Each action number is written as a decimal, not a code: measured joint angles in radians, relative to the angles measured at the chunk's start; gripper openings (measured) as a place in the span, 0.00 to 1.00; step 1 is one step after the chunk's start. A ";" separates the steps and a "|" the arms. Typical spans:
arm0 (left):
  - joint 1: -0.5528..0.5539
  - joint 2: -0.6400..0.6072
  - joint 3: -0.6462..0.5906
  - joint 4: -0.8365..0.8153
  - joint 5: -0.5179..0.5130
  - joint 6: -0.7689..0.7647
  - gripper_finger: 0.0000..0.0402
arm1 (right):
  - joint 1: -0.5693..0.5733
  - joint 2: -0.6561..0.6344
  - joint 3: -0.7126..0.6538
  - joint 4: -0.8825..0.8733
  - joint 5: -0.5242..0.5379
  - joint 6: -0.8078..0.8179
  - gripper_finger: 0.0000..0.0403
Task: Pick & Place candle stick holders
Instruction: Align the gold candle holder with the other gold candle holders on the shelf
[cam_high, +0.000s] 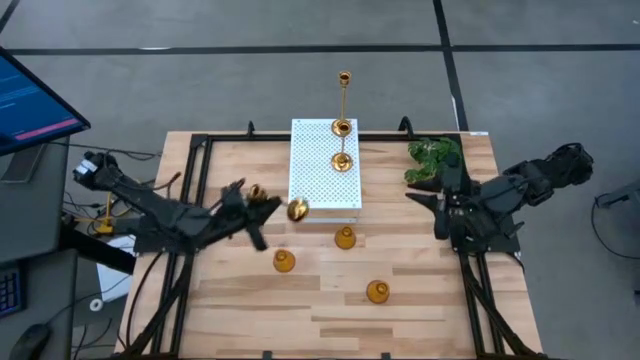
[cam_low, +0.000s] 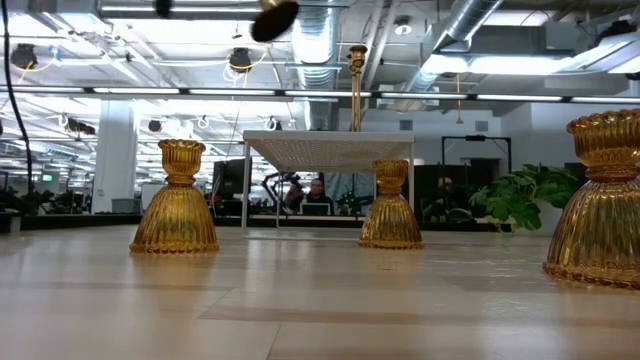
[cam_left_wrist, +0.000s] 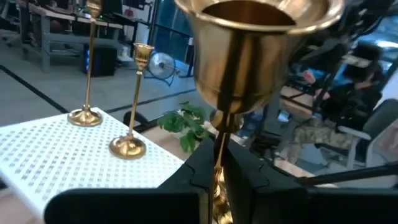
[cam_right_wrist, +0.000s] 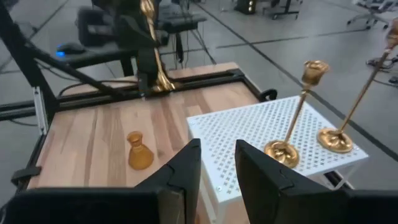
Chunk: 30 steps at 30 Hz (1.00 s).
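Your left tool (cam_high: 262, 207) is clamped on a tall-stemmed brass candlestick holder (cam_left_wrist: 249, 56), carried just beside the white perforated box (cam_high: 322, 190), probably to join the two standing there, while your right tool (cam_right_wrist: 217, 163) waits narrowly parted.

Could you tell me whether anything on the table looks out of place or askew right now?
Nothing stands out. Two tall candle stick holders stand upright on the white perforated box, three squat ones upright on the table; the left gripper holds another.
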 joint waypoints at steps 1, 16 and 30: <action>0.042 0.022 0.010 0.000 0.043 -0.002 0.05 | -0.005 -0.009 0.000 0.001 -0.001 -0.001 0.23; 0.447 0.497 0.375 -0.200 0.564 -0.003 0.05 | -0.027 -0.122 0.000 -0.026 -0.004 -0.002 0.23; 0.491 0.574 0.464 -0.289 0.578 0.073 0.05 | -0.025 -0.125 0.000 -0.038 -0.011 -0.007 0.23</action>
